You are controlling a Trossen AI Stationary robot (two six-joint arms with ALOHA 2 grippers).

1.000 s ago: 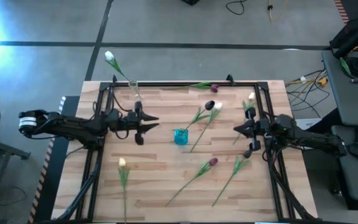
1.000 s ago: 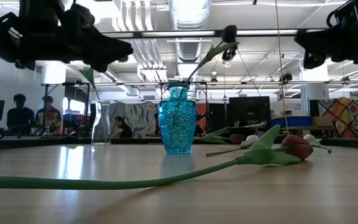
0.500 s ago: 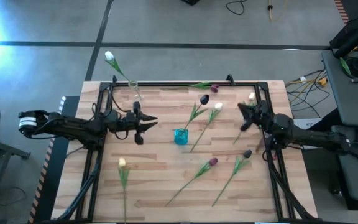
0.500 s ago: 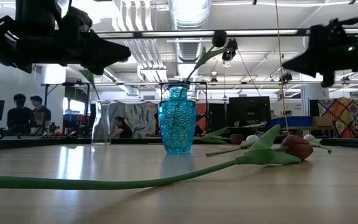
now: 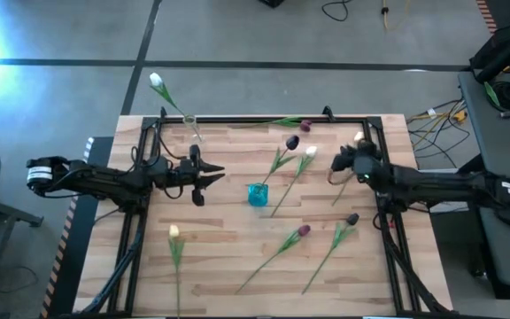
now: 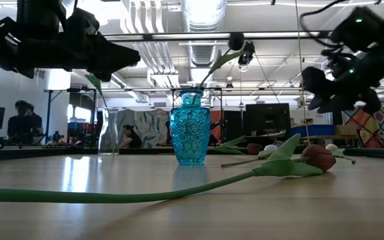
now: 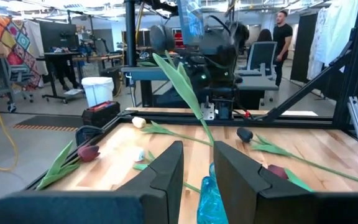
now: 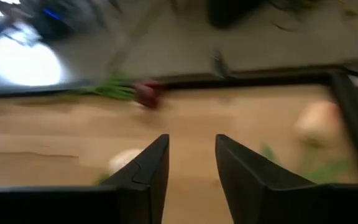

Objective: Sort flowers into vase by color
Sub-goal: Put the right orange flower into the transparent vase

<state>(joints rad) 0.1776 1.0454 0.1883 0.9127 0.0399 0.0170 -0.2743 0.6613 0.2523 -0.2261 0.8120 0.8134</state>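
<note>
The right gripper (image 5: 336, 163) hangs empty over the worktop's (image 5: 220, 257) right side, fingers parted, near a cream tulip (image 5: 358, 139) by the right edge. The left gripper (image 5: 212, 175) hovers left of the blue vase (image 5: 257, 194) — jaws narrowly apart, holding nothing. The vase holds a dark tulip (image 5: 291, 142); other flowers lie scattered — one white tulip (image 5: 158, 81) stands in a clear vase (image 5: 190, 123) at the far-left corner.

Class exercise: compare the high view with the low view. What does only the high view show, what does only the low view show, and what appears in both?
Only the high view shows the cream tulip lying near the table's front left and the white tulip overhanging the back edge. Of the two, only the low view shows people in the room behind and ceiling pipes. Both show the blue vase holding a dark-headed tulip, and the maroon tulip lying on the table.
</note>
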